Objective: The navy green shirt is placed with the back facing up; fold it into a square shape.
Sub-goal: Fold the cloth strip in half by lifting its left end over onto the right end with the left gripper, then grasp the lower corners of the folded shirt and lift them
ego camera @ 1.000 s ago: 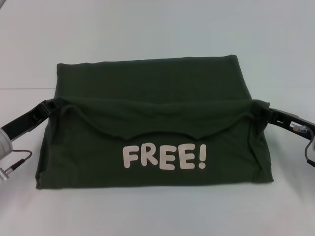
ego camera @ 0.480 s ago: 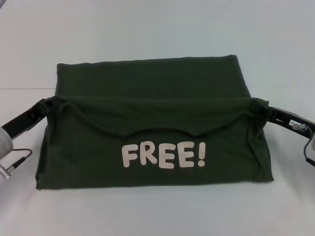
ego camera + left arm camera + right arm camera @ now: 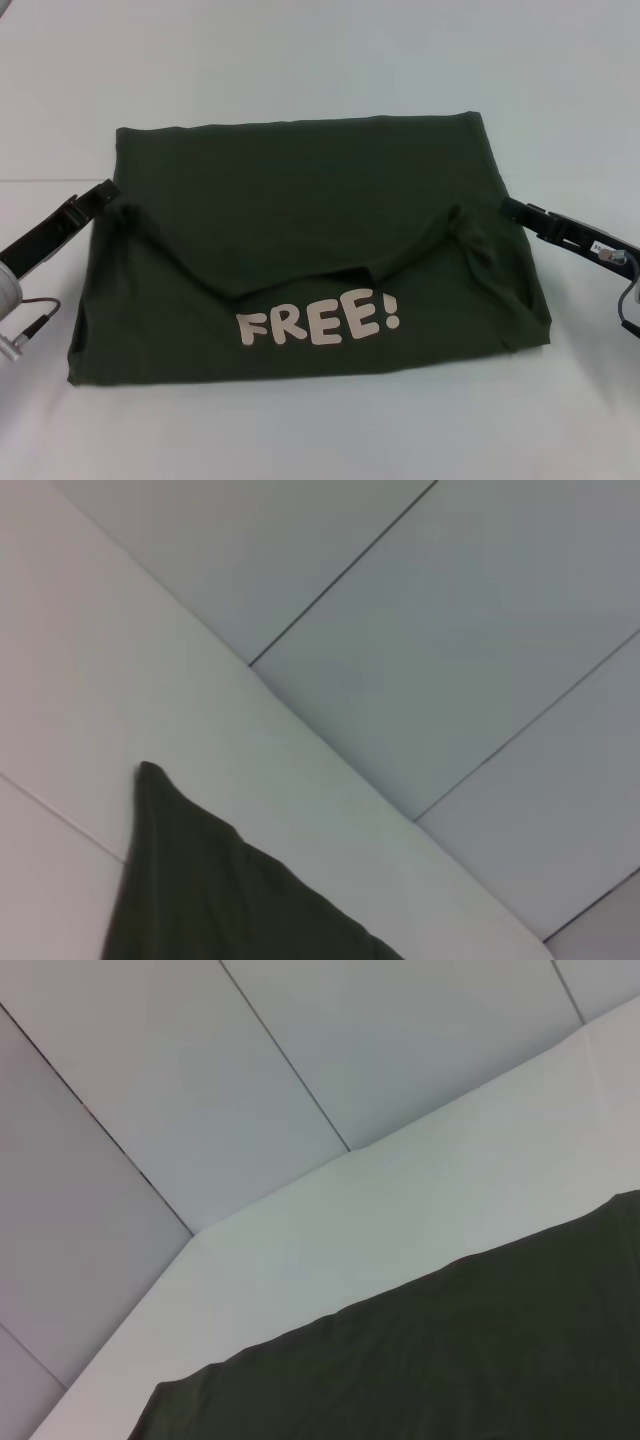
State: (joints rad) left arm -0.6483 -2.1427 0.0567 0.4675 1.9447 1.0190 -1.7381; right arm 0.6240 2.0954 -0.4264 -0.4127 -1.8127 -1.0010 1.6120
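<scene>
1 navy green shirt (image 3: 300, 240) folded on table (image 3: 300, 440) | 2 grippers: left gripper (image 3: 100, 195), right gripper (image 3: 512, 208) at side edges, grip state cannot be told

One dark olive-green soft fabric shirt (image 3: 300, 240) with cream "FREE!" lettering; two black grippers: left (image 3: 100, 193), right (image 3: 512, 207); one white table (image 3: 300, 60).

Flat white matte tabletop (image 3: 300, 60), spanning the whole head view; pale grey panelled surface with thin dark seams (image 3: 480, 610) beyond it in both wrist views.
</scene>
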